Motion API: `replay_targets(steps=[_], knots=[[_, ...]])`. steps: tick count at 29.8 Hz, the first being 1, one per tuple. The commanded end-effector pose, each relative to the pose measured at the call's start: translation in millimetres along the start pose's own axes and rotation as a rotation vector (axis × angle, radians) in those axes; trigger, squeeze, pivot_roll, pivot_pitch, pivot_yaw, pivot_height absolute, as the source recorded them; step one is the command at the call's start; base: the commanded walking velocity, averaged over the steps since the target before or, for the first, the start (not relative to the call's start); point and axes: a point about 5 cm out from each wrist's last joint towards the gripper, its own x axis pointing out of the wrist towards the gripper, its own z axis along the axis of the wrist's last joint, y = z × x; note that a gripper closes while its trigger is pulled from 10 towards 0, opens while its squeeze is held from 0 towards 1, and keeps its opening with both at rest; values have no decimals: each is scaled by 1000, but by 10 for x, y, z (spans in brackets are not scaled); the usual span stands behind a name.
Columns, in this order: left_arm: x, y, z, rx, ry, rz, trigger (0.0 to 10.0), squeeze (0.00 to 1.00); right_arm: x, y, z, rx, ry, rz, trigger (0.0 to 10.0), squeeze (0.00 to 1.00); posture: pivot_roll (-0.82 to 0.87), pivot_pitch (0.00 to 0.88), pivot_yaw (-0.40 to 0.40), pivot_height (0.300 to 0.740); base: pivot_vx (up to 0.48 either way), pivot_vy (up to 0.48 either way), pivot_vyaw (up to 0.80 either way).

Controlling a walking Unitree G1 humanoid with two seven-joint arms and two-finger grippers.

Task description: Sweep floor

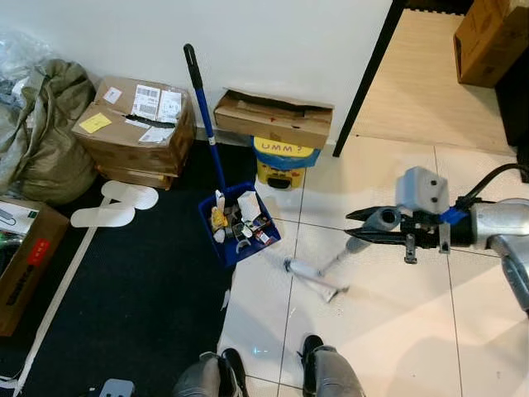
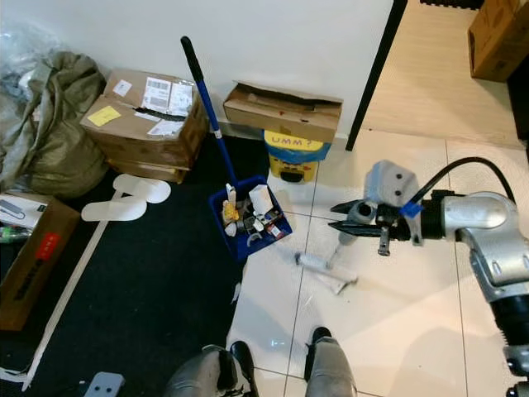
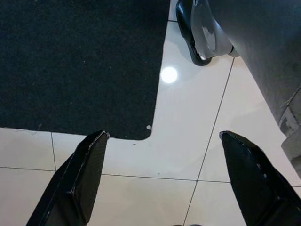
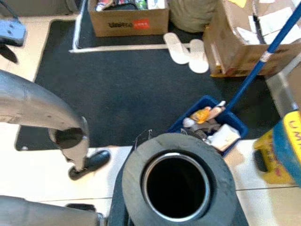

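My right gripper (image 2: 347, 218) closed around grey broom handle (image 1: 382, 219), broom head (image 1: 312, 276) on white tile floor (image 1: 397, 331). Blue dustpan (image 1: 240, 225), full of litter, on dark mat edge. My left gripper (image 3: 162, 181) spread wide, holding nothing, above floor.

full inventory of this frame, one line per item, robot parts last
Dustpan: 1, blue, long handle leaning on the wall, full of litter, at the mat's edge.
Broom: 1, grey handle, its head on the white tiles, held in the right gripper.
Cardboard boxes: 2 stacked at the wall, 1 open one atop the yellow bin, 1 at the far left, 1 on the wood floor.
Bin: 1, yellow and blue, by the wall.
Slippers: 2, white, on the dark mat.
Bag: 1, olive, beside the stacked boxes.
Mat: 1, black.
Right gripper: shut on the broom handle.
Left gripper: open, above the tiles.
Feet: 2, black.
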Motion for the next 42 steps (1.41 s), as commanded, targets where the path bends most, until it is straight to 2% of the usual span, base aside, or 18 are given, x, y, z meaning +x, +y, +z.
replay_targets(steps=[1,5,7,9,11,18,19,22,29,32,34,35,37,38,39,40,41,42], knots=[[-44,-33,-175,-20,66,0,10000,0,71,155,-174,143,14,101,10000,0,-97,332,54,740,0,0,0],[-34,-50,-168,-21,67,0,10000,0,105,180,-119,176,-48,87,10000,0,-96,328,54,740,0,0,0],[-32,-55,-168,-22,67,0,10000,0,237,189,-31,198,-162,26,10000,0,-96,328,54,740,0,0,0],[-32,-55,-168,-22,67,0,10000,0,237,189,-31,198,-162,26,10000,0,-96,328,54,740,0,0,0],[-39,-44,-179,-22,71,2,10000,0,397,190,34,179,-255,-62,10000,0,-95,327,60,740,0,0,0],[-53,-18,-194,-21,76,4,10000,0,571,206,109,136,-329,-158,10000,0,-91,326,63,740,0,0,0],[-64,-2,-204,-22,79,6,10000,0,662,183,164,95,-366,-232,10000,0,-91,326,63,740,0,0,0],[-70,9,-211,-22,81,7,10000,0,723,150,220,61,-399,-301,10000,0,-90,322,67,740,0,0,0],[-63,9,-198,-22,81,7,10000,0,652,-30,345,9,-432,-438,10000,0,-102,308,63,740,0,0,0],[-63,9,-198,-22,81,7,10000,0,652,-30,345,9,-432,-438,10000,0,-102,308,63,740,0,0,0],[-52,-3,-186,-24,79,6,10000,0,554,-121,396,8,-435,-469,10000,0,-107,299,58,740,0,0,0],[-41,-19,-173,-28,77,4,10000,0,467,-191,435,23,-434,-481,10000,0,-110,292,56,740,0,0,0],[-41,-19,-173,-28,77,4,10000,0,467,-191,435,23,-434,-481,10000,0,-110,292,56,740,0,0,0],[-20,-45,-146,-35,71,5,10000,0,403,-256,445,115,-391,-438,10000,0,-118,272,51,740,0,0,0],[-20,-45,-146,-35,71,5,10000,0,403,-256,445,115,-391,-438,10000,0,-118,272,51,740,0,0,0],[4,-69,-119,-45,69,13,10000,0,383,-282,427,221,-360,-384,10000,0,-120,251,46,740,0,0,0],[4,-69,-119,-45,69,13,10000,0,383,-282,427,221,-360,-384,10000,0,-120,251,46,740,0,0,0],[26,-83,-88,-51,68,28,10000,0,402,-266,405,328,-370,-311,10000,0,-120,230,44,740,0,0,0]])
